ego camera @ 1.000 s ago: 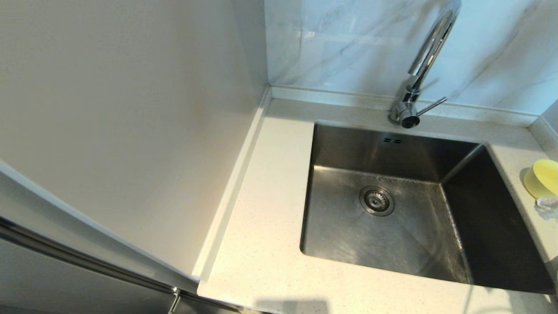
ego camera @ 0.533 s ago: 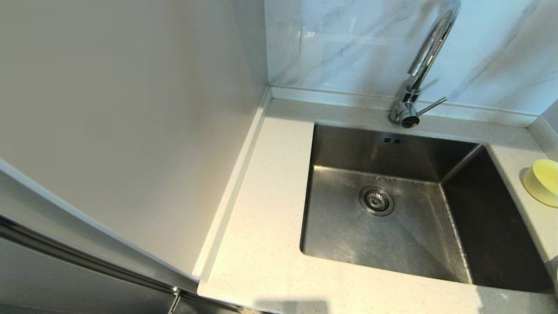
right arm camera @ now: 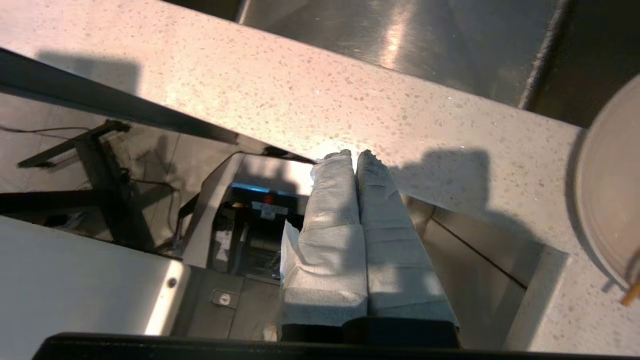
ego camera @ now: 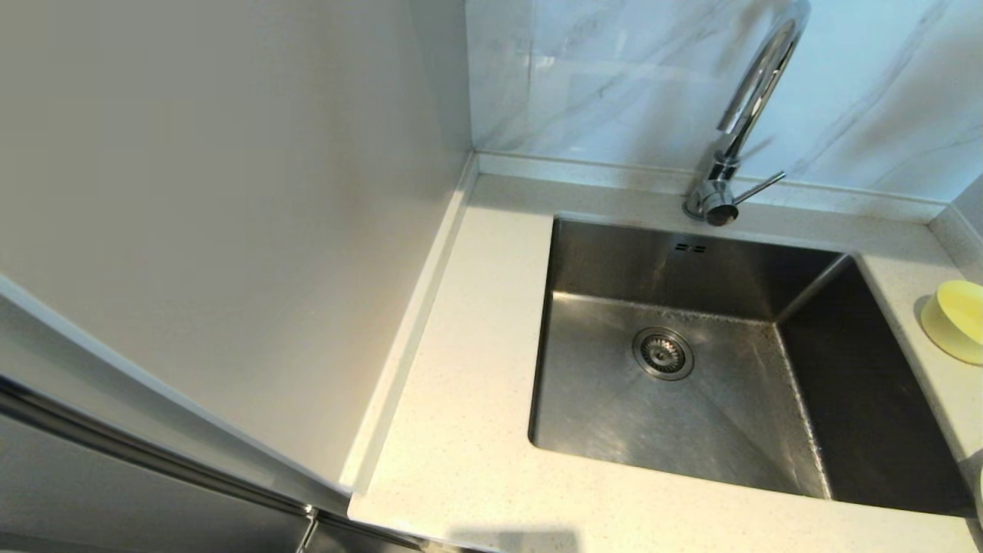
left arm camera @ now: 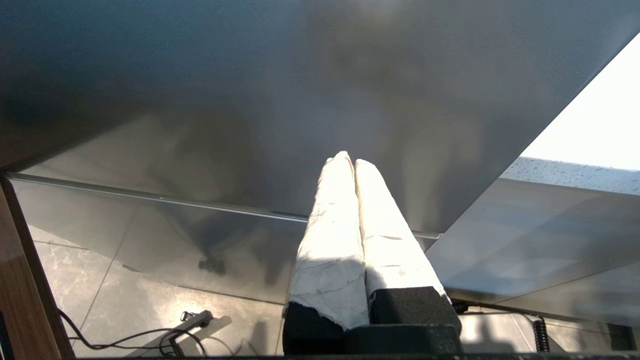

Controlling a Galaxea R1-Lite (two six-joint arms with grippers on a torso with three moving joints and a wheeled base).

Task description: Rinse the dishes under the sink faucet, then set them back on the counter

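Note:
The pastel-yellow bowl [ego camera: 956, 319] stands on the counter [ego camera: 461, 369] to the right of the sink [ego camera: 676, 361], cut by the head view's edge. Behind the empty basin rises the chrome faucet [ego camera: 737, 130]; no water runs. Neither gripper shows in the head view. My right gripper [right arm camera: 352, 154] is shut on nothing and hangs over the counter's front edge [right arm camera: 350, 95]. In that view the pale plate [right arm camera: 607, 190] lies to one side, with a brown chopstick tip [right arm camera: 629, 296] beside it. My left gripper [left arm camera: 348, 159] is shut and empty, low in front of a grey steel panel.
A tall beige cabinet side [ego camera: 215, 230] walls off the counter's left. The veined marble wall [ego camera: 614, 77] stands behind the raised back rim. Below the counter front, the right wrist view shows a black frame [right arm camera: 90, 150] and floor cables.
A second ago the right gripper's pale tip showed just below the bowl at the head view's right edge. It has drawn back out of that view. The bowl and faucet stay put.

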